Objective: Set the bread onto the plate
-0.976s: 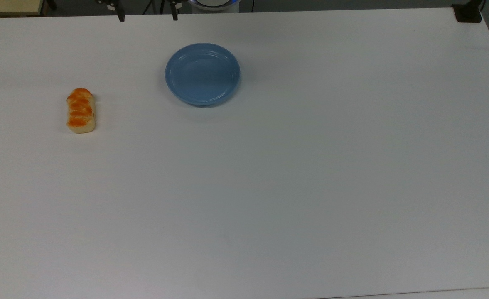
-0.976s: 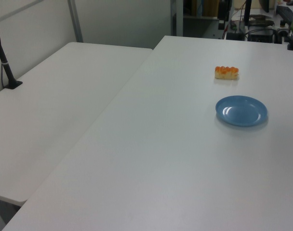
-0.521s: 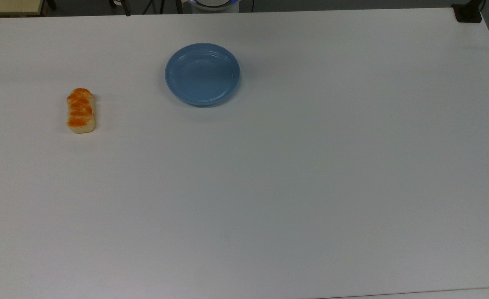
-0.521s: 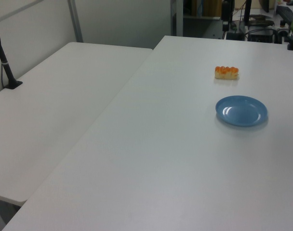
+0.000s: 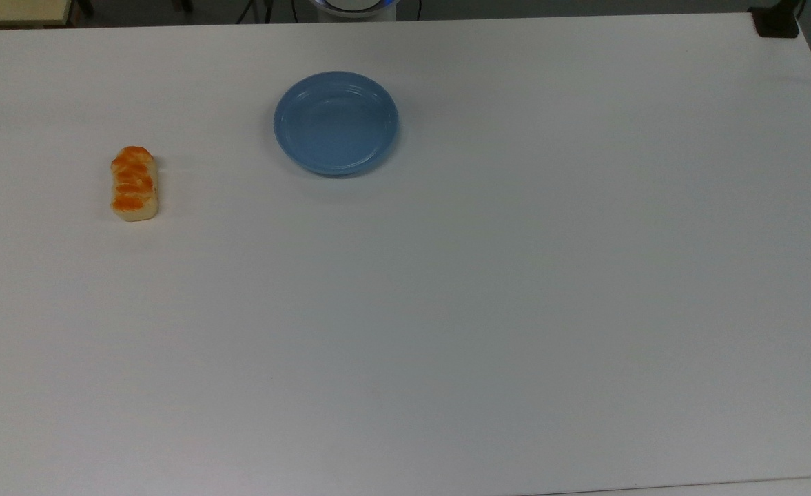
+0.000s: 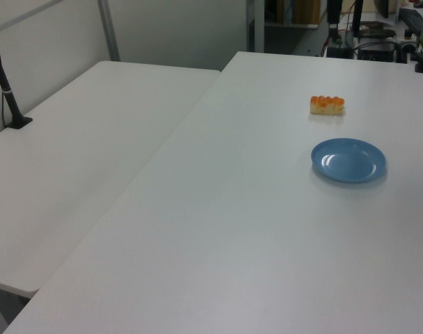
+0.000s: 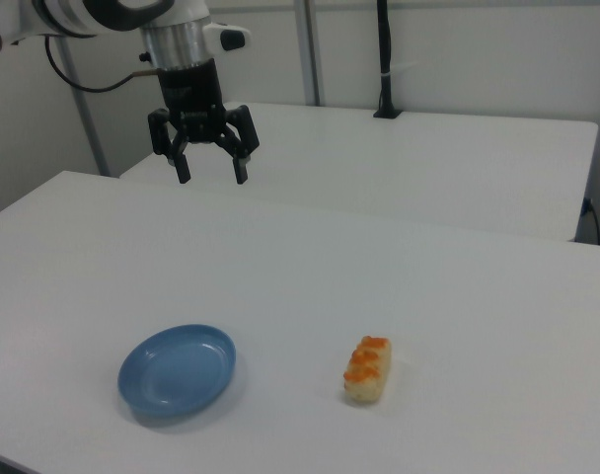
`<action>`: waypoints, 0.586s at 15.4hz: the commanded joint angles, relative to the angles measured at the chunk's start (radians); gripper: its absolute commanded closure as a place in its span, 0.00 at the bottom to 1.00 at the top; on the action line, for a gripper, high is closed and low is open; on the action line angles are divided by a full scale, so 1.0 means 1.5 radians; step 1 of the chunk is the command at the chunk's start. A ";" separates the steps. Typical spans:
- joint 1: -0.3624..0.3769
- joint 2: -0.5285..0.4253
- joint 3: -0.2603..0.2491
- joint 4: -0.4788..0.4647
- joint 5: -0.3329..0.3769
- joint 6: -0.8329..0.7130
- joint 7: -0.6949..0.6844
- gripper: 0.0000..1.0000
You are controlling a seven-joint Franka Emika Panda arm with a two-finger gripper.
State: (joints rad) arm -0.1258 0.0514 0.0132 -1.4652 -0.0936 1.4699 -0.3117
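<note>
High above the plate (image 7: 177, 370), the claw (image 7: 210, 171) hangs spread wide and carrying nothing, with the task's first step not yet begun.

Beside the plate, well apart from its rim, the bread (image 7: 367, 368) lies flat on the white counter (image 7: 310, 286), bumps upward, its long sides free for a pinch across the narrow width. The plate sits bare, so anywhere within its rim would take the loaf. In the top view the bread (image 5: 133, 183) rests to the top view's left of the plate (image 5: 335, 122), and both sit closer to the counter's (image 5: 446, 310) far edge than its near one. Nothing stands between plate and loaf, so a straight carry looks unobstructed; judging by this, descent over the bread comes next. In the left view the bread (image 6: 327, 104) lies beyond the plate (image 6: 348, 160).
</note>
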 commanded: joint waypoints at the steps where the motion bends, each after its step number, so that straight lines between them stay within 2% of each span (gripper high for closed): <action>1: -0.017 0.000 -0.007 0.009 -0.018 -0.017 -0.077 0.00; 3: -0.044 0.005 -0.007 0.005 -0.018 -0.015 -0.101 0.00; 6: -0.072 0.012 -0.010 0.004 -0.050 -0.015 -0.103 0.00; 9: -0.106 0.010 -0.025 -0.026 -0.036 0.026 -0.112 0.00</action>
State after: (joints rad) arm -0.2483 0.0706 -0.0035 -1.4666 -0.1526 1.4642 -0.4490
